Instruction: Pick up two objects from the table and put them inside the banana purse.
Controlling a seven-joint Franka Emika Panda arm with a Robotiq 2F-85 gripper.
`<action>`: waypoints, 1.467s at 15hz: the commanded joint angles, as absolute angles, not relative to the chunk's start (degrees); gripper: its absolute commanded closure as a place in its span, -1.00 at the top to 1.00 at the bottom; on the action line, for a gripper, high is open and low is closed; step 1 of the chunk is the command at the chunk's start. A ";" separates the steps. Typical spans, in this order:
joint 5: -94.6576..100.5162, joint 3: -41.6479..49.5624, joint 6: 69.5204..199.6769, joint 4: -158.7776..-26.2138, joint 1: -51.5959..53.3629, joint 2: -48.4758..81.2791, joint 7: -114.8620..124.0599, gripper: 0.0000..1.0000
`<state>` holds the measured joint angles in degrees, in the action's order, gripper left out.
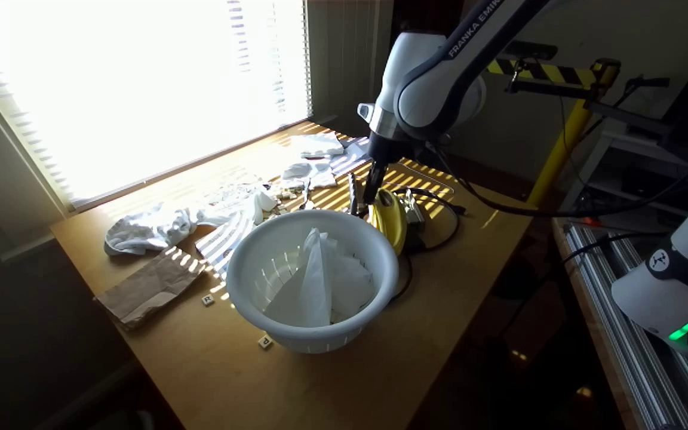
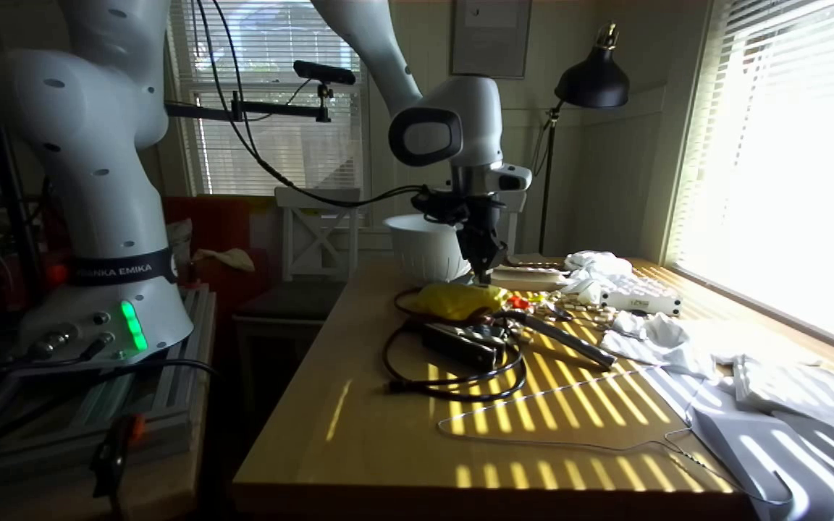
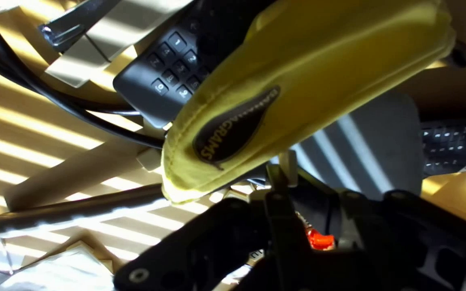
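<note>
Yellow banana purse (image 3: 310,76) lies amid clutter on the table (image 2: 330,441); in the wrist view its body is at 12 o'clock from the gripper (image 3: 288,177), labelled end round to 9, other end near 2. Jaws drawn together, pinching a small cream tile (image 3: 289,165) at the very tips; tile overlaps the purse's near edge in that view, contact can't be told. Arm (image 1: 439,98) reaches in from 1 o'clock in an exterior view, forearm sloping down, wrist bent under it, gripper hanging almost vertical with a slight lean toward 7. Tips sit low, right beside the purse, which is at 4 from them there. Pale slotted bowl (image 1: 314,341) near, at 7, white sheets (image 1: 317,283) inside. In an exterior view the robot base (image 2: 113,289) stands at 9 o'clock, well apart from the gripper, its status strip green; purse is at 8 from the tips. Wrist view again: black keypad (image 3: 168,72) between 10 and 11, black rod (image 3: 83,210) just under 9, red bit (image 3: 320,240) at 5, beyond the fingers.
</note>
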<state>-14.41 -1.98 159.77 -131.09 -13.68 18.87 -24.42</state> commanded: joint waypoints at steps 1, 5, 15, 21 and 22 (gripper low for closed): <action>-12.70 -1.77 153.97 -132.58 -14.05 15.40 -23.94 -0.95; -13.72 -1.15 152.23 -132.57 -13.38 15.80 -23.37 -0.95; -15.70 -1.33 163.98 -130.33 -12.76 20.57 -20.08 -0.95; -15.72 -2.92 162.79 -131.00 -14.16 20.30 -20.24 -0.95; -15.20 -2.52 162.33 -131.03 -13.90 20.27 -19.84 -0.95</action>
<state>-17.06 -2.31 163.34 -131.22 -13.50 20.14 -21.89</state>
